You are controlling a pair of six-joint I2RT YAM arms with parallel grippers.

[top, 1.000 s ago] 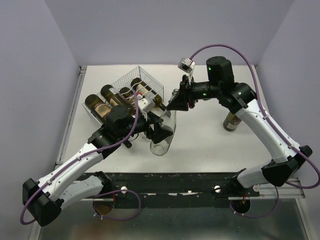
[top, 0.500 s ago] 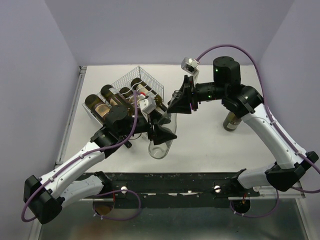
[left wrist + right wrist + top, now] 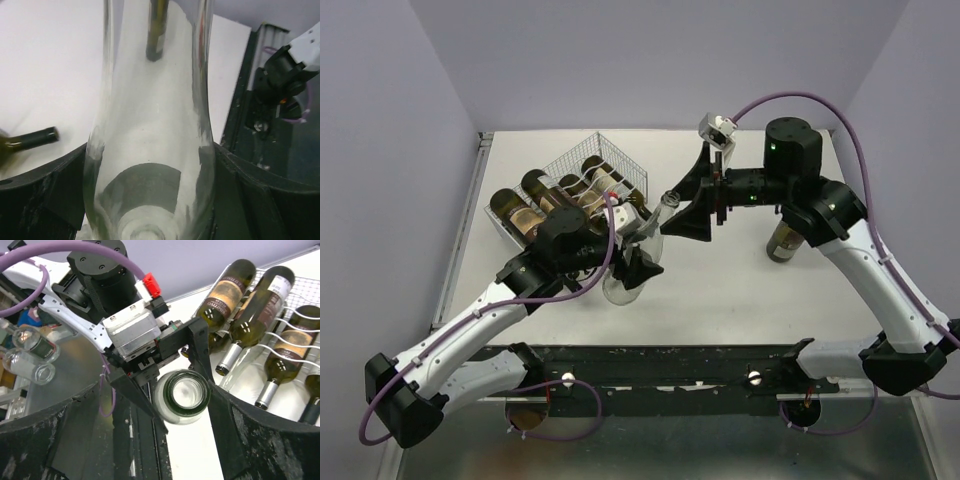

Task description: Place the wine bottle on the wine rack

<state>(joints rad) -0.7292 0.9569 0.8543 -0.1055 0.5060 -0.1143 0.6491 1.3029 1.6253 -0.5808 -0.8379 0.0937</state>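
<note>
A clear glass wine bottle hangs tilted over the table, neck up and to the right, just right of the white wire wine rack. My left gripper is shut on its wide body; in the left wrist view the wine bottle fills the gap between both fingers. My right gripper stands open at the bottle's mouth. In the right wrist view that mouth shows end-on between my spread right gripper, touching neither finger.
Several dark bottles lie side by side in the rack, also seen as bottles in the right wrist view. One dark bottle stands upright under the right arm. Pale lavender walls close the table's back and sides.
My right gripper has opened, let go of the bottle's neck and drawn back to the right. The left gripper has turned with the bottle, tilting it steeper.
</note>
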